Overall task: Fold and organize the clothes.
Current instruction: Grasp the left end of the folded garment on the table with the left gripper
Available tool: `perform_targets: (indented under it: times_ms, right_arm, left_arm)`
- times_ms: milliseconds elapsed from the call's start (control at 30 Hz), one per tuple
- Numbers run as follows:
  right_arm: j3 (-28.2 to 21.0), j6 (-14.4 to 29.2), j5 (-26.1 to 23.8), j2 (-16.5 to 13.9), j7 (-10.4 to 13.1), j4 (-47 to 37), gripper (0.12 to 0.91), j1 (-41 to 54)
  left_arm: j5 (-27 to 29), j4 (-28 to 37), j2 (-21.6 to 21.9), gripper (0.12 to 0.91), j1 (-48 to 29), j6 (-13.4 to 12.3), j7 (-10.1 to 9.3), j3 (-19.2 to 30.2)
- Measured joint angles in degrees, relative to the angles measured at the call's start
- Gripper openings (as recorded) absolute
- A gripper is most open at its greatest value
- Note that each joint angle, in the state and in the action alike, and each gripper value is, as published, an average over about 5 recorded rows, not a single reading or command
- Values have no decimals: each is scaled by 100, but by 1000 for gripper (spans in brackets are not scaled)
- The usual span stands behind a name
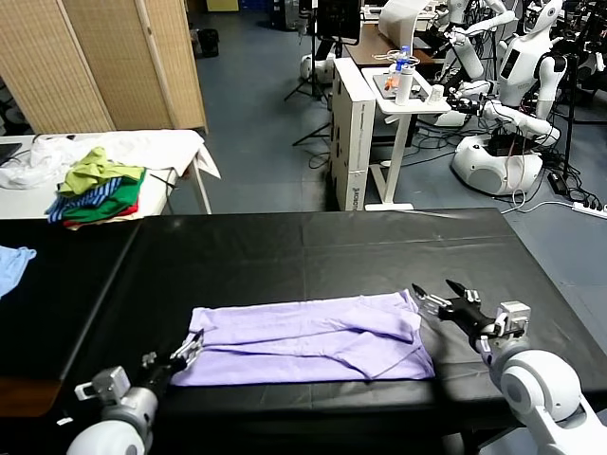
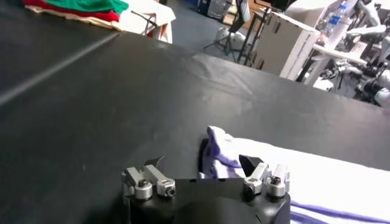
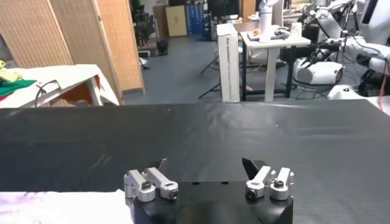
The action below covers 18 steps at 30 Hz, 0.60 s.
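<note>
The clothes are one pale lavender T-shirt, lying as a long folded band near the front edge of the black table. My left gripper is at its near left corner, jaws open. In the left wrist view a raised tuft of the shirt stands between the open fingers of the left gripper without being pinched. My right gripper hovers just off the shirt's right end, open and empty. In the right wrist view the right gripper has bare table ahead, and a strip of the shirt shows at one corner.
A pile of green, striped and red clothes sits on a white side table at the back left. A light blue garment lies at the black table's left edge. A white cabinet and other robots stand beyond the table.
</note>
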Motion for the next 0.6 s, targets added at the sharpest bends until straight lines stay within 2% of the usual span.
perform_targets:
  times_ms: [267, 500, 600]
  right_arm:
    - [-16, -2, -7, 46, -36, -27, 907, 39]
    - [-26, -2, -16, 76, -52, -32, 907, 53]
    - [-13, -1, -16, 78, -53, -31, 907, 56]
  left_arm:
    - [20, -63, -126, 414, 142, -2, 121, 31]
    - [47, -20, -192, 344, 159, -36, 167, 75]
    - [56, 1, -197, 232, 132, -59, 159, 76]
